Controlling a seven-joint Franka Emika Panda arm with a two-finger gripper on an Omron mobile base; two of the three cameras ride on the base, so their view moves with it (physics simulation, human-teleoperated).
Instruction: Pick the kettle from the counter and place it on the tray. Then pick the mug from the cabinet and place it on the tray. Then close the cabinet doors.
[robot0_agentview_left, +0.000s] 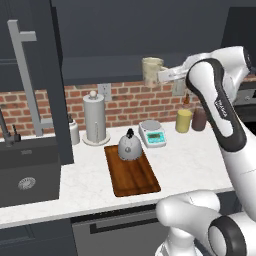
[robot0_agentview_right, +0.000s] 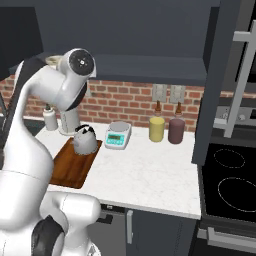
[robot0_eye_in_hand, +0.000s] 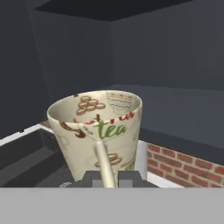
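Note:
My gripper (robot0_eye_in_hand: 106, 178) is shut on the loop handle of the cream mug (robot0_eye_in_hand: 98, 127), which carries brown print and the word "tea". The mug (robot0_agentview_left: 152, 71) hangs upright at the front edge of the open cabinet's shelf (robot0_agentview_left: 100, 70), with the gripper (robot0_agentview_left: 164, 75) just to its right. The silver-grey kettle (robot0_agentview_left: 129, 146) stands on the far end of the brown wooden tray (robot0_agentview_left: 135, 177) on the counter (robot0_agentview_left: 190, 160). Both also show from the right: kettle (robot0_agentview_right: 85, 139), tray (robot0_agentview_right: 70, 167). The cabinet doors (robot0_agentview_left: 30, 75) (robot0_agentview_right: 220, 75) stand open.
Behind the tray are a paper-towel holder (robot0_agentview_left: 95, 120), a kitchen scale (robot0_agentview_left: 152, 133), a yellow canister (robot0_agentview_left: 183, 120) and a maroon canister (robot0_agentview_left: 199, 119). A dark sink (robot0_agentview_left: 25, 170) lies at the left, a black cooktop (robot0_agentview_right: 230, 175) at the right.

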